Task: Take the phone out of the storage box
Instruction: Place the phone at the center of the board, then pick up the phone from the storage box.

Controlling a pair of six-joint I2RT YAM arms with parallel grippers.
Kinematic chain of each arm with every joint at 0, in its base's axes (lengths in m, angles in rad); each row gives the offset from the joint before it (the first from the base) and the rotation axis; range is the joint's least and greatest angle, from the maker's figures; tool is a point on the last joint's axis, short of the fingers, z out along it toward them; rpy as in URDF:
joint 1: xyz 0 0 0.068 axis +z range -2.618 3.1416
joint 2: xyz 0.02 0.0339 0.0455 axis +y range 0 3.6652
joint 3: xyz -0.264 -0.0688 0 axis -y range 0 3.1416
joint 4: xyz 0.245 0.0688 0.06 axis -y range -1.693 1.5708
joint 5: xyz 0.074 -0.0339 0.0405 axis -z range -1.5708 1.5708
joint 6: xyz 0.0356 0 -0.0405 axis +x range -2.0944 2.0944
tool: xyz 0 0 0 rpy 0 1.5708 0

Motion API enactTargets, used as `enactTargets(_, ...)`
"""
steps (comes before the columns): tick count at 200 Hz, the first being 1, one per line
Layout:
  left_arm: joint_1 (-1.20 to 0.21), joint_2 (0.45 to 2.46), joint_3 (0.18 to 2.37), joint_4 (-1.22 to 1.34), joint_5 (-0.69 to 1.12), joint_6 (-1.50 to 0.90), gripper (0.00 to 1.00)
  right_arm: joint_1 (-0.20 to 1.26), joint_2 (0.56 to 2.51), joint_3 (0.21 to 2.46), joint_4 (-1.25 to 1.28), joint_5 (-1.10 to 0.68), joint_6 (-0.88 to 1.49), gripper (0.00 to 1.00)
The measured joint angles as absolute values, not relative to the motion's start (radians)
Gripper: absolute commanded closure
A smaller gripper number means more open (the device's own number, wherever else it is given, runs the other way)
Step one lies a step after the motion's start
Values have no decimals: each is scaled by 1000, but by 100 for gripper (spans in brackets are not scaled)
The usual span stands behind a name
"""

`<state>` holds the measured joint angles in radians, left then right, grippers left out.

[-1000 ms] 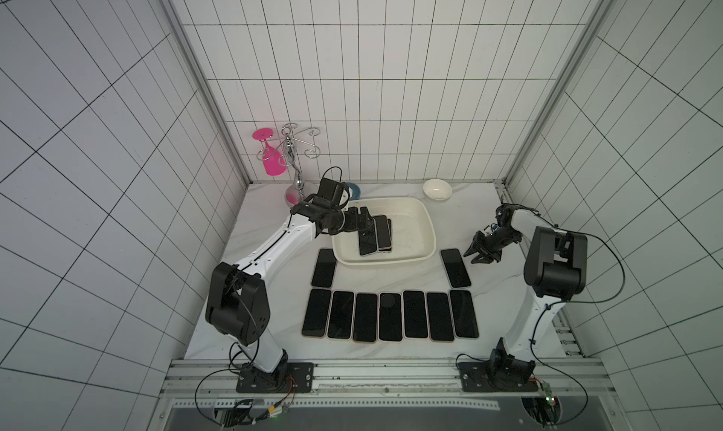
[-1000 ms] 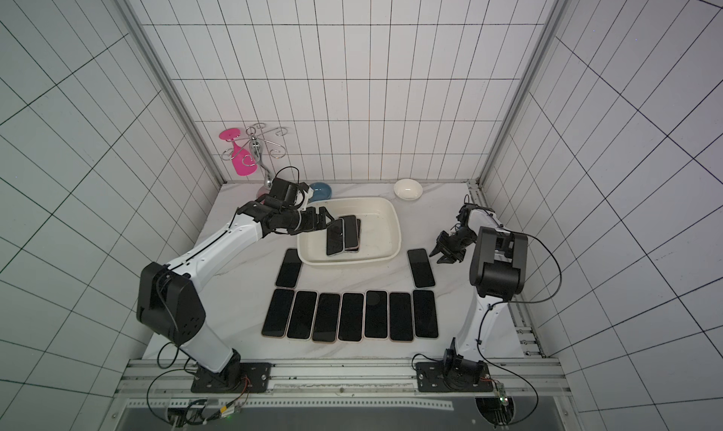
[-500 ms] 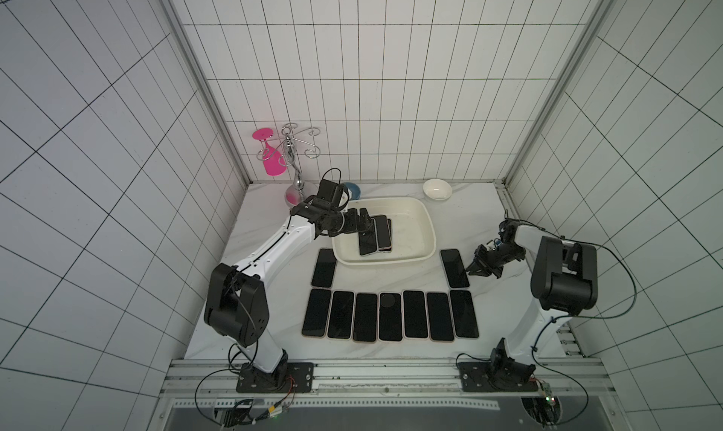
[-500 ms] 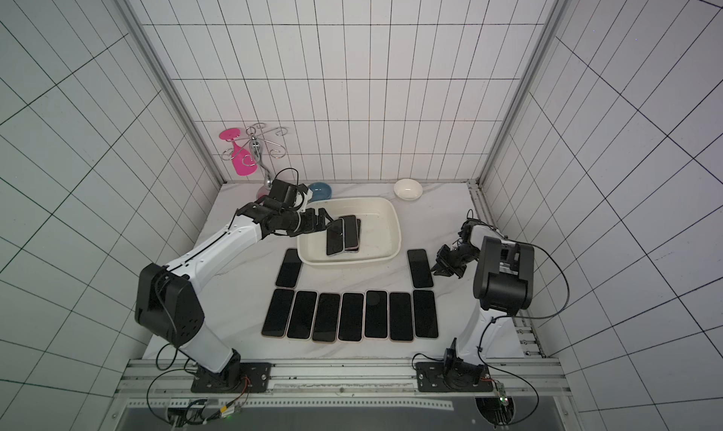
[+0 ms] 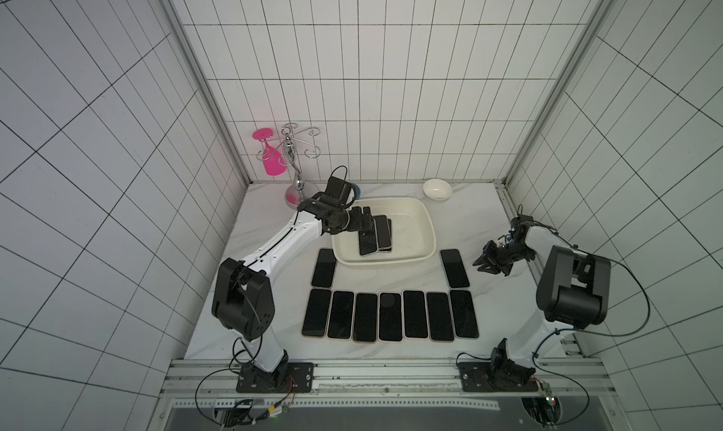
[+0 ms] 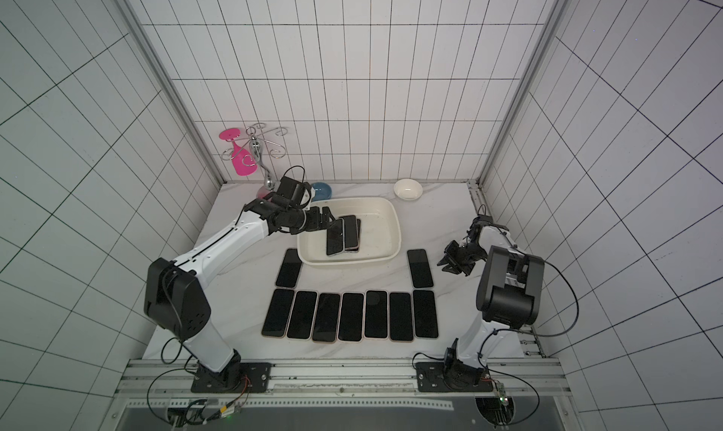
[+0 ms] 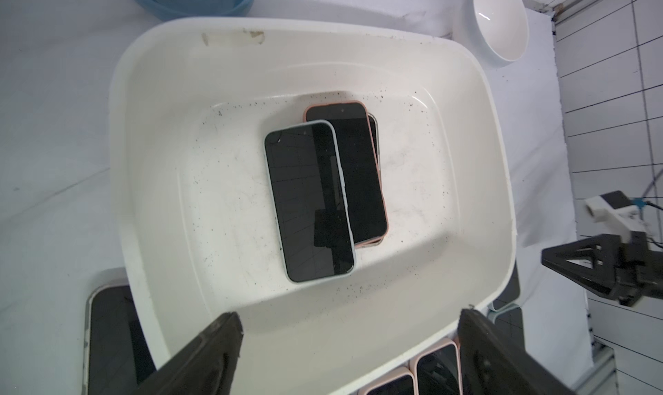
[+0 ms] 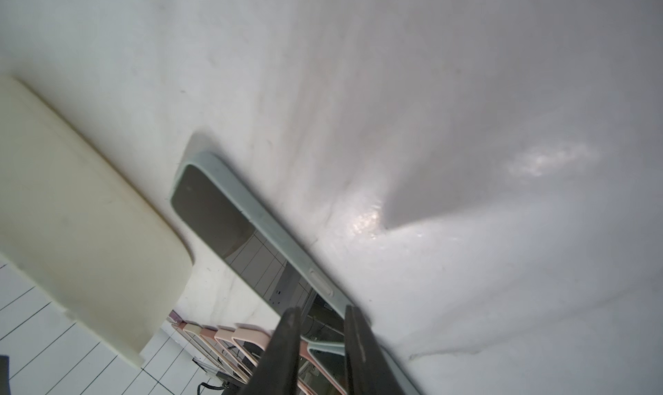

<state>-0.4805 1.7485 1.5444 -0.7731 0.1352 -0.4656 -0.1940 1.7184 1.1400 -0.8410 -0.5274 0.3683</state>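
The left arm, white shells over black joints, climbs from its base at the lower left of both top views, folds at a bulky black elbow and reaches nearly level toward the upper middle of the frame. Its black two-fingered left gripper points to the right, and in the wrist view the jaws are spread wide with nothing between them. The right arm of the same make is folded tight at centre right. Its black right gripper is tipped down and leftward, jaws parted by a narrow gap.
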Motion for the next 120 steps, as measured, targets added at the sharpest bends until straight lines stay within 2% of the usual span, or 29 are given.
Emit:
enactTargets(10, -507, 1803, 1604, -792, 75, -459, 2, -183, 1679, 1160, -843, -532, 363, 43)
enactTargets(31, -545, 1932, 1729, -852, -32, -456, 2, -140, 1604, 1219, -838, -533, 346, 37)
enactTargets(70, -542, 2117, 1787, -879, -88, -465, 2, -3, 1562, 1339, -841, -533, 328, 36)
enactTargets(120, -501, 2164, 1771, -838, -9, -471, 2, 51, 1572, 1384, -888, -513, 304, 36)
